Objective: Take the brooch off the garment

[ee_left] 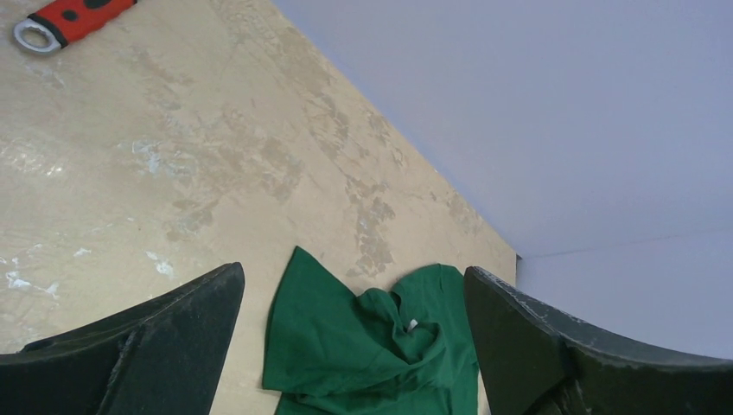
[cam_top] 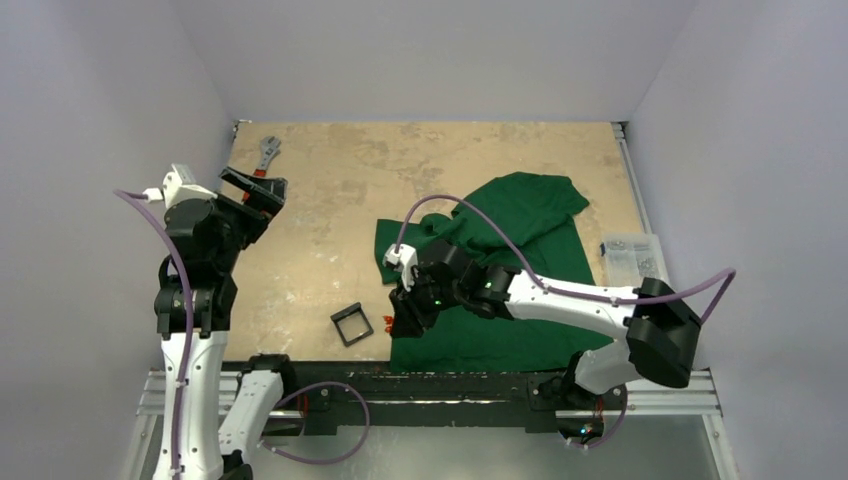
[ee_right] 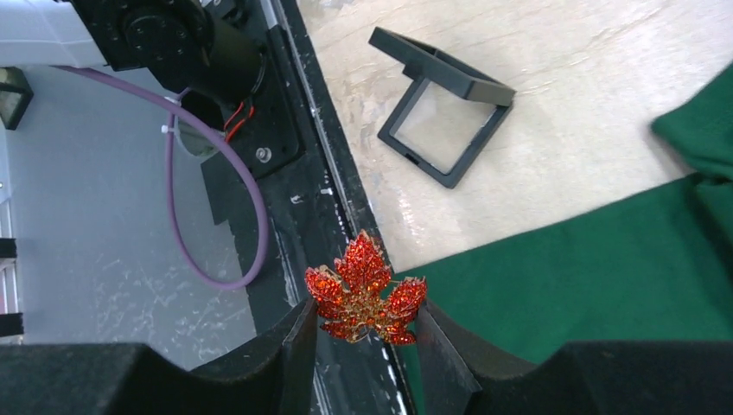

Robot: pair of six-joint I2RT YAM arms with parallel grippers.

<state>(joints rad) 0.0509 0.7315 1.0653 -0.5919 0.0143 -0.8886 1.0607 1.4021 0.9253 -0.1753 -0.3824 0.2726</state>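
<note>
Top view: the crumpled green shirt (cam_top: 520,215) covers the right of the mottled table (cam_top: 330,200). A square black frame (cam_top: 352,324) lies to its left, and a wrench (cam_top: 268,152) lies far back. The left gripper (cam_top: 255,195) hangs raised.
Left wrist: its jaws gape, empty.
Right wrist: the right gripper (ee_right: 366,324) pinches the glittering, jagged red brooch (ee_right: 366,292) by the shirt's edge.

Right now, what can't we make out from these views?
- Pin side of the brooch: right wrist view shows only its front, between the fingers of the right tool.
- Most of the wrench: left wrist view, cut off by the top edge.
- Contents of the clear box: top view, too small.
- Middle of the garment: top view, covered by the right arm.
</note>
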